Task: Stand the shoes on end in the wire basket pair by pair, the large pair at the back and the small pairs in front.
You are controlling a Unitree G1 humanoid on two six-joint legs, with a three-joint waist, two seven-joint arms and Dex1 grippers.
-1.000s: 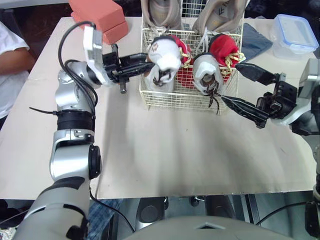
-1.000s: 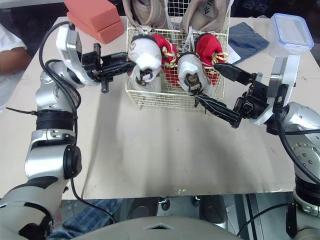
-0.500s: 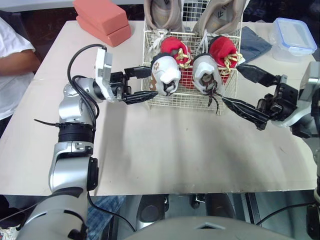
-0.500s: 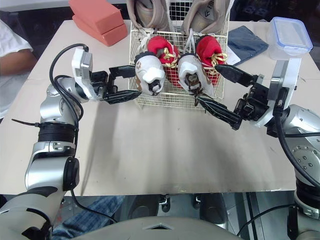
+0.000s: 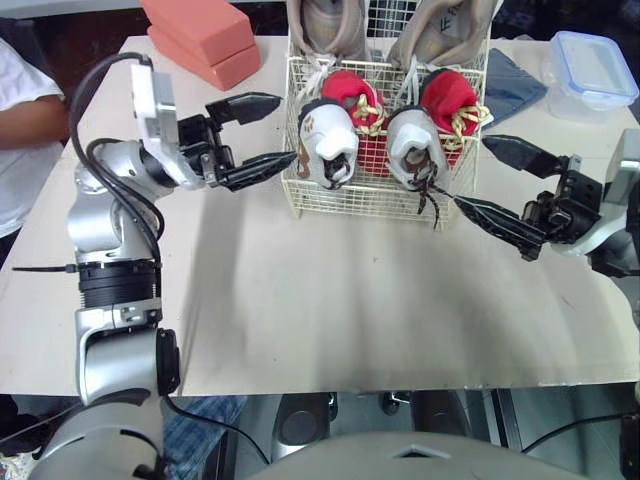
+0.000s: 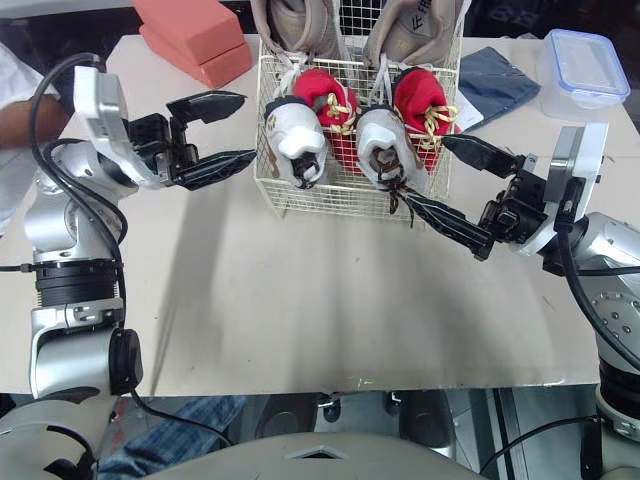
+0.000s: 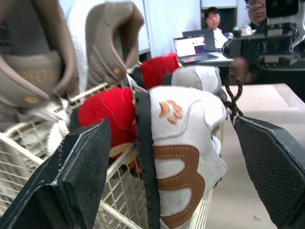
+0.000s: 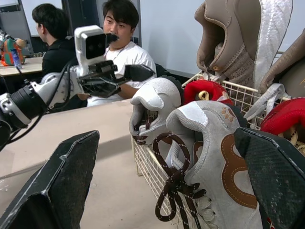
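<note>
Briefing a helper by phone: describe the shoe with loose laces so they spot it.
On the table sits a wire basket of shoes. Of the two white shoes in front, the right one alone trails dark laces outside the wire.

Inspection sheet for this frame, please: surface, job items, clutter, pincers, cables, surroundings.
Surface: beige table, bare before the wire basket.
Job's things: large beige pair at back, red pair mid, white pair in front, all on end; one lace hangs outside.
Clutter: pink blocks, blue cloth, lidded box on far side.
Pincers: left pincer open, left of basket; right pincer open, right of it; both empty.
Cables: black cable loops over left arm.
Surroundings: person in white at table's left.
</note>
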